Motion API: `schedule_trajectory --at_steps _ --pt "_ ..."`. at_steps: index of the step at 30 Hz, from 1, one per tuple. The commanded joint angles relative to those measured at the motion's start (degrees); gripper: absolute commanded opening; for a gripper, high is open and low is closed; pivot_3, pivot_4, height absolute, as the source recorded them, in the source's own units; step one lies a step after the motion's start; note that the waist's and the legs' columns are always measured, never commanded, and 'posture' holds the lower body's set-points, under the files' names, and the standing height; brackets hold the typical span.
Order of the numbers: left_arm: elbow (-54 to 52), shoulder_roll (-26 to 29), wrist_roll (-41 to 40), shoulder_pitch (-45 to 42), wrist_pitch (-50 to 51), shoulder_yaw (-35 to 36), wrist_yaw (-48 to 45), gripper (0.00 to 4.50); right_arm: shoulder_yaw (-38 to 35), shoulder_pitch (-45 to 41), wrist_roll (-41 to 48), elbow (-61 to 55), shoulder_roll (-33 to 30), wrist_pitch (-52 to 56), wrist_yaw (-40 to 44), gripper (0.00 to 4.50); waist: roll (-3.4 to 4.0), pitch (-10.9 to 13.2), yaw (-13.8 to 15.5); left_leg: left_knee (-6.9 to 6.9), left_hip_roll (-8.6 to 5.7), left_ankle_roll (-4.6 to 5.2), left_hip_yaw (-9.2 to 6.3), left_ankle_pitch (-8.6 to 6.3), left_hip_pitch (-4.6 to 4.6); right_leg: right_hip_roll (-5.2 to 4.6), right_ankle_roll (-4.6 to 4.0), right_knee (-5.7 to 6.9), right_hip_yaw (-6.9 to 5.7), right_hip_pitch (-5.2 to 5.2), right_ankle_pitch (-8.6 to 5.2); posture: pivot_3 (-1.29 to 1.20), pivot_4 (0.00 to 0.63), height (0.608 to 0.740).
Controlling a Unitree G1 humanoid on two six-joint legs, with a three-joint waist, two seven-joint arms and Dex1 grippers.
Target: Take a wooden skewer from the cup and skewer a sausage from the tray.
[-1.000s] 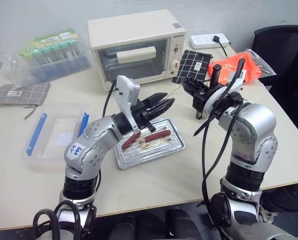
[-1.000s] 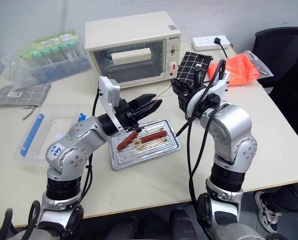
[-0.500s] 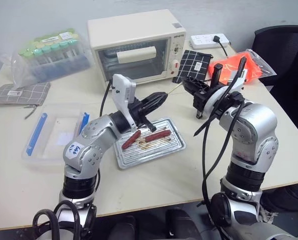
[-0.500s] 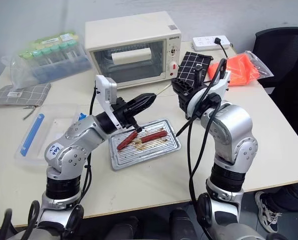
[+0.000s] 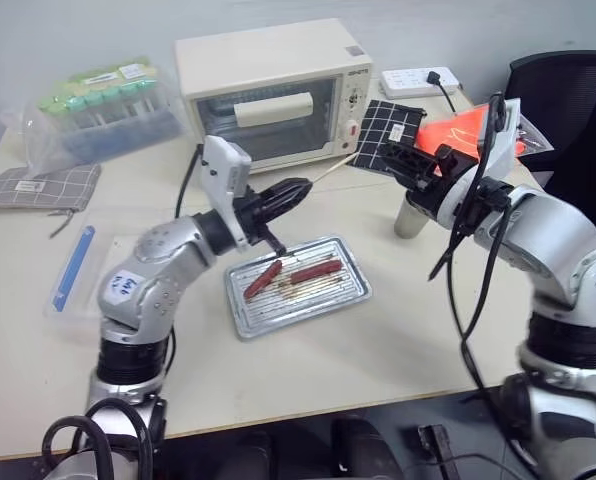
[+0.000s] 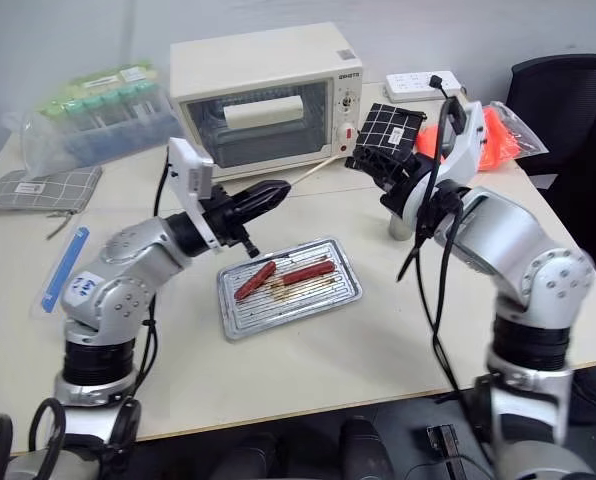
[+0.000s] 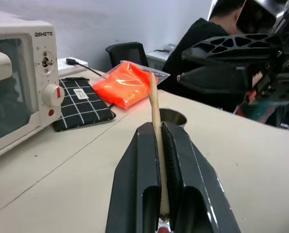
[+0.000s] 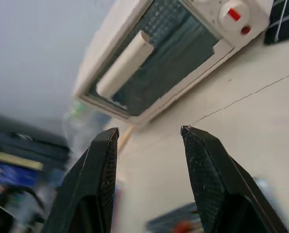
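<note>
Left tool (image 7: 160, 145) around wooden skewer (image 7: 155, 116)

Tray (image 5: 350, 295) unobstructed (oven (image 5: 268, 90) behind).

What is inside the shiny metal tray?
Two sausages lie on the tray's ridged bottom: a longer red-orange sausage and a shorter, darker sausage. Nothing covers them.

Red-orange sausage (image 5: 316, 270), pale tan wooden skewer (image 7: 155, 114)
</note>
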Motion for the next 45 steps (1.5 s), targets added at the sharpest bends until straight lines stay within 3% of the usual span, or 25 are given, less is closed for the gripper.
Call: schedule_trajectory --at_steps 1,2,4,6,7,10,16,25,34,37,43,45 --pt "-3.30 8.77 -3.50 1.55 1.95 6.66 -6.31 0.00 9.26 -3.85 -20.23 -1.66 -9.36 2.64 25.56 2.14 0.00 0.00 -0.17 -0.02 0.06 0.01 -0.01 0.00 0.01 0.10 0.00 -0.04 0.03 -0.01 0.00 0.00 0.150 0.740" --pt "-3.45 10.33 -4.08 1.95 2.41 7.31 -7.16 0.00 11.26 -4.27 -24.38 -1.70 -10.79 1.65 30.50 2.14 -0.01 0.00 -0.19 -0.03 0.13 0.01 -0.02 -0.01 0.01 0.19 0.00 -0.10 0.07 0.01 0.00 0.00 0.150 0.740" --pt "-6.04 19.20 -6.35 7.52 4.78 12.73 -13.64 0.00 21.94 -5.81 -40.34 -2.36 -15.38 -6.43 48.97 2.50 -0.03 0.02 -0.28 -0.04 0.22 -0.02 -0.08 -0.02 0.01 0.25 0.00 -0.26 0.07 0.02 0.01 0.00 0.150 0.740" --pt "-7.89 24.61 -8.07 12.11 5.85 16.24 -17.61 0.00 28.63 -6.91 -50.95 -0.96 -16.92 -12.64 61.59 2.92 -0.03 0.02 -0.39 -0.15 0.26 -0.07 -0.09 -0.08 0.03 0.36 0.01 -0.32 0.19 -0.07 0.01 0.00 0.150 0.740" --pt "-8.49 26.43 -8.77 14.35 6.25 17.76 -19.07 0.00 30.79 -7.55 -54.78 0.62 -16.44 -15.32 65.86 3.17 -0.04 0.02 -0.32 -0.19 0.26 -0.09 -0.11 -0.10 0.04 0.35 0.01 -0.36 0.20 -0.11 0.01 0.00 0.150 0.740" --pt "-10.45 30.78 -9.62 20.31 6.50 21.32 -23.38 0.00 35.47 -10.38 -63.25 7.36 -12.36 -21.31 76.71 3.17 -0.13 0.08 0.22 -0.15 0.24 -0.13 -0.16 -0.13 0.02 0.28 0.01 -0.57 0.17 -0.10 0.01 0.00 0.150 0.740" --pt "-13.79 32.90 -11.89 23.70 7.33 24.10 -23.72 0.00 40.54 -14.48 -77.34 22.17 -3.03 -33.02 91.17 3.17 -0.19 0.11 1.56 0.11 0.22 -0.22 -0.29 -0.18 0.02 0.23 0.01 -0.55 0.08 0.00 0.04 0.00 0.150 0.740" --pt "-16.42 33.75 -13.91 27.07 9.06 28.33 -21.98 0.00 39.99 -15.52 -89.27 37.91 5.44 -43.91 99.78 3.17 -0.19 0.10 0.90 0.10 0.24 -0.26 -0.32 -0.22 0.02 0.30 0.00 -0.49 0.06 -0.07 0.04 0.00 0.150 0.740" --pt "-17.07 33.40 -14.61 27.08 8.80 27.65 -20.07 0.00 37.61 -14.56 -94.76 44.02 11.04 -46.60 99.91 3.17 -0.19 0.10 0.70 0.13 0.25 -0.29 -0.31 -0.24 0.02 0.32 0.00 -0.45 0.05 -0.09 0.03 0.00 0.150 0.740" --pt "-17.06 33.29 -14.83 26.75 8.61 27.15 -19.57 0.00 36.90 -14.27 -95.91 45.40 11.94 -47.13 99.81 2.60 -0.19 0.10 0.67 0.13 0.25 -0.29 -0.31 -0.24 0.02 0.32 0.00 -0.44 0.05 -0.09 0.04 0.00 0.150 0.740" --pt "-15.97 33.54 -14.76 25.18 8.04 25.82 -19.47 0.00 36.06 -12.69 -98.05 45.40 12.10 -47.92 100.84 1.03 -0.19 0.10 0.68 0.17 0.24 -0.29 -0.31 -0.24 0.02 0.32 0.00 -0.42 0.05 -0.08 0.04 0.00 0.150 0.740" --pt "-15.75 33.51 -14.69 24.62 8.05 25.44 -19.39 0.00 35.73 -12.39 -98.47 45.17 12.11 -48.02 101.16 1.03 -0.19 0.10 0.63 0.17 0.25 -0.29 -0.31 -0.24 0.02 0.32 0.00 -0.41 0.04 -0.08 0.04 0.00 0.150 0.740"
